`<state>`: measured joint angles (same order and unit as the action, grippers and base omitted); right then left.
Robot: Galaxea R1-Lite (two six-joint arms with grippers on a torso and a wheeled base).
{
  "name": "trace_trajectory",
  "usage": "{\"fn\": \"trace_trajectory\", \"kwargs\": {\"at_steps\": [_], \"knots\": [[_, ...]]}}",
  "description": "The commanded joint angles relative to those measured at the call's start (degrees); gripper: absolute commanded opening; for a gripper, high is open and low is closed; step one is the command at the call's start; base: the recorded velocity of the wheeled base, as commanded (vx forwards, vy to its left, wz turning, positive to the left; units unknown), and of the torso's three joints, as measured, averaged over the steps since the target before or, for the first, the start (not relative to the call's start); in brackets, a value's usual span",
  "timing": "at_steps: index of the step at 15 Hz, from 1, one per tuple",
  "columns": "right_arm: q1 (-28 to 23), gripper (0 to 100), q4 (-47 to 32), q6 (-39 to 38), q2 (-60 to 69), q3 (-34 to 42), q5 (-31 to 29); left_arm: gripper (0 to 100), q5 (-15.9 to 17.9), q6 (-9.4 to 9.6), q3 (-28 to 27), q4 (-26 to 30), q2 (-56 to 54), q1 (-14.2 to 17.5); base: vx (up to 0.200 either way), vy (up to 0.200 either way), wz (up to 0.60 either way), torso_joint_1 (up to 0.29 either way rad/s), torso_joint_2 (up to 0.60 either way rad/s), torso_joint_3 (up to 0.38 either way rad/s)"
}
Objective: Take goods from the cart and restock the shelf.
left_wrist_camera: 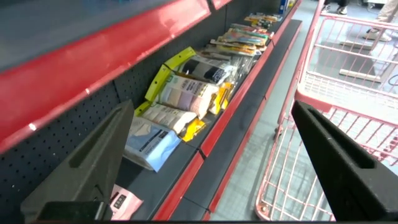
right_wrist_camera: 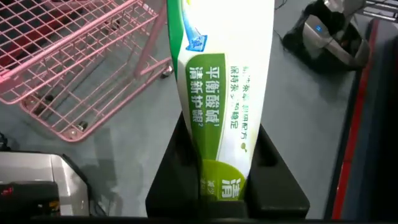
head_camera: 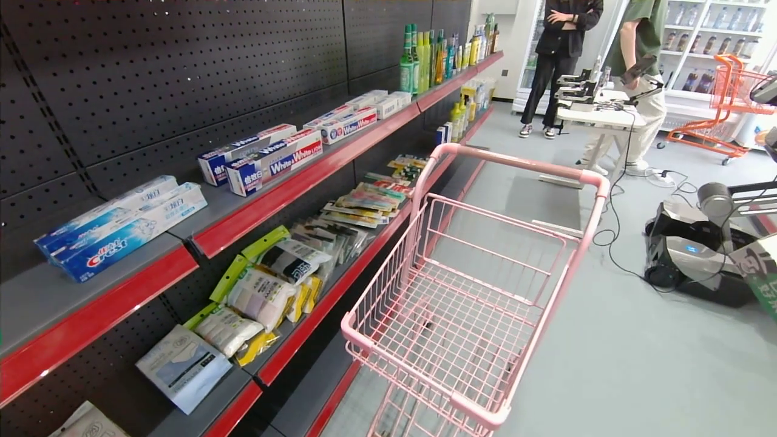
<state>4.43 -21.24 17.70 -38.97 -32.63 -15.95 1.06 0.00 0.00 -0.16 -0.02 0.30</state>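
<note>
White-and-green carton (right_wrist_camera: pixel 221 62): sits at 3 o'clock in the head view, at the frame edge, over grey floor and well apart from the shelving. Runs lengthwise between the fingers of the right gripper (right_wrist_camera: pixel 222 146), which is clamped tight on one end, one finger pressed against each side.

Left gripper (left_wrist_camera: pixel 211 124): spread wide, nothing in its hold, facing the lower tier with the packaged cloths.

Pink wire cart (head_camera: pixel 516 161): at 6 o'clock in the head view, parked just beside the shelf front, handle toward 12 o'clock.

Shelf (head_camera: pixel 303 179): red-edged tiers on black pegboard, running from 8 round to 12 o'clock. Carries toothpaste boxes (head_camera: pixel 121 224) on the upper tier at 9 o'clock, packaged cloths (head_camera: pixel 261 294) on the tier below at 7 o'clock, and green bottles (head_camera: pixel 425 57) at 12 o'clock.
</note>
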Motion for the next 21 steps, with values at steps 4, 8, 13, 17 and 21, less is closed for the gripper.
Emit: {"fn": "trace_trajectory", "kwargs": {"at_steps": [4, 8, 13, 17, 21], "knots": [[-1.17, 0, 0.05, 0.93, 1.18, 0.29, 0.21, 100, -0.01, 0.0, 0.0, -0.02, 0.02, 0.05, 0.0, 0.0, 0.0, 0.254, -0.57, -0.314], [-1.17, 0, 0.14, 1.2, 0.3, 0.29, 0.48, 100, -0.01, 0.0, 0.0, -0.02, 0.02, 0.05, 0.0, 0.0, 0.0, 0.228, -0.5, -0.276], [-1.26, 0, 0.32, 1.64, -0.23, 0.38, 0.48, 100, -0.01, 0.0, 0.0, -0.02, 0.02, 0.05, 0.0, 0.0, 0.0, 0.189, -0.38, -0.206], [-1.26, 0, 0.32, 1.9, -0.58, 0.47, 0.48, 100, -0.01, 0.0, 0.0, -0.02, 0.02, 0.05, 0.0, 0.0, 0.0, 0.171, -0.35, -0.184], [-1.26, 0, 0.49, 1.9, -0.84, 0.55, 0.56, 100, -0.01, 0.0, 0.0, -0.02, 0.02, 0.05, 0.0, 0.0, 0.0, 0.168, -0.35, -0.185]]}}
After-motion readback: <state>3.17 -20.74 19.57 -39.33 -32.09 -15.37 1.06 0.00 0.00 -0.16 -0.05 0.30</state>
